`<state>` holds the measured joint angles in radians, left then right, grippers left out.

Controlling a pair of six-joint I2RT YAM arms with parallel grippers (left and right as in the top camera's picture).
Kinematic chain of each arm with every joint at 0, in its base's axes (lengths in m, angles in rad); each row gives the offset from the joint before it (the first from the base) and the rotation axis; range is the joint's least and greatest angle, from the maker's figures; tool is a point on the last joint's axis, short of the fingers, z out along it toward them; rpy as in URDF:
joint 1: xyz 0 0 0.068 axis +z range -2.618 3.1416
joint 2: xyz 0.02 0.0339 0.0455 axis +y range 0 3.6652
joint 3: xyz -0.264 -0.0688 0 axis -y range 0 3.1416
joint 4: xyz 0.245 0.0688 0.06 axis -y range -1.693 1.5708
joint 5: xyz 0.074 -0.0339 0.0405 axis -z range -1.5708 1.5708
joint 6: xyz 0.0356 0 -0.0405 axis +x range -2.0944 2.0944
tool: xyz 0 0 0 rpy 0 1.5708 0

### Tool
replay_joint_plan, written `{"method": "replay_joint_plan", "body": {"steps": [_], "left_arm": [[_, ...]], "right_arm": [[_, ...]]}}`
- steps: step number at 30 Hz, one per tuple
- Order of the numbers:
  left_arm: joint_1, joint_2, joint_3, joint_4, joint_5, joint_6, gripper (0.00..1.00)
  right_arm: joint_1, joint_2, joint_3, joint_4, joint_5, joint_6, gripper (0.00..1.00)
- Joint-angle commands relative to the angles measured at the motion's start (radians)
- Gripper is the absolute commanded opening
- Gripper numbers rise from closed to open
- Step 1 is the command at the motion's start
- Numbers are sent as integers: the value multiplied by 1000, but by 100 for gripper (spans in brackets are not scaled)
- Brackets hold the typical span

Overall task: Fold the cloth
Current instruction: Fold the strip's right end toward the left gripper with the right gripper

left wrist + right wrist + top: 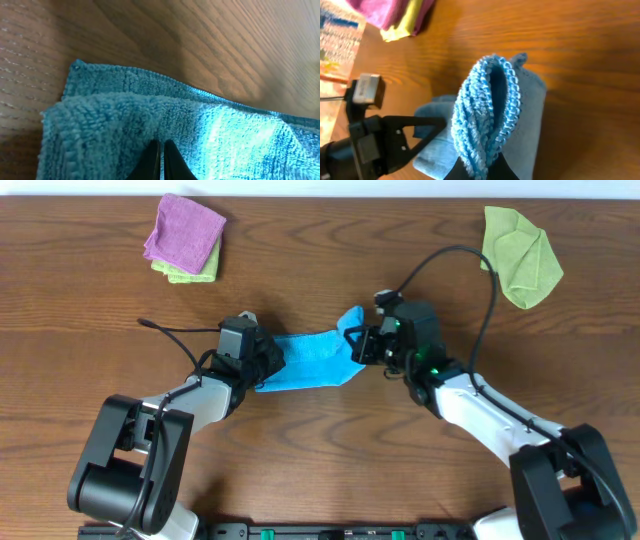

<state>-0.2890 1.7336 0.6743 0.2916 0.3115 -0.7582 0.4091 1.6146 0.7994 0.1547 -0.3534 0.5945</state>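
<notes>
- Both black-and-white arms rise closest to the overhead camera: the left arm [150, 430] from the desk's near left corner and the right arm [500, 415] from its near right corner, each reaching in toward the middle.
- Under them, the brown wooden desk [320, 240] fills the view.
- At the desk's centre, the sky-blue cloth [310, 360] lies stretched between the two grippers as a folded band, with its right end lifted off the wood.
- Near the far right corner, a light green cloth [520, 255] lies crumpled and well apart from the blue one.
- Near the far left corner, a folded purple cloth [185, 230] lies on top of a yellow-green cloth [190, 272].
- At the band's left end, the left gripper [161, 150] has its jaws clenched on the cloth's upper layer.
- At the raised right end, the right gripper [480, 172] has its jaws clamped on the cloth, and a loop of it stands up between them.
</notes>
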Motion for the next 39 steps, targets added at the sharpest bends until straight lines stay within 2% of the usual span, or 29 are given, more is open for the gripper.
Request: {"method": "replay_joint_plan", "body": {"steps": [1,4,12,22,33,39], "left_arm": [[0,13,31,-3,4,14,6],[0,13,31,-3,4,14,6],[0,13,31,-3,23,14,6],[19,-40,31,-12,56,42,6],[173,-347,31,-271,32,146,6],[193,-431,31,-345,-27,161,6]], "right_arm": [[42,-6,87,-40,60,-66,1],[70,3,150,-90,88,-88,1],[138,93,225,-92,76,-87,1],[234,129,237,-92,93,-103,1],[280,138,237,-77,148,-106,1],[293,177,242,-27,148,-105,1]]}}
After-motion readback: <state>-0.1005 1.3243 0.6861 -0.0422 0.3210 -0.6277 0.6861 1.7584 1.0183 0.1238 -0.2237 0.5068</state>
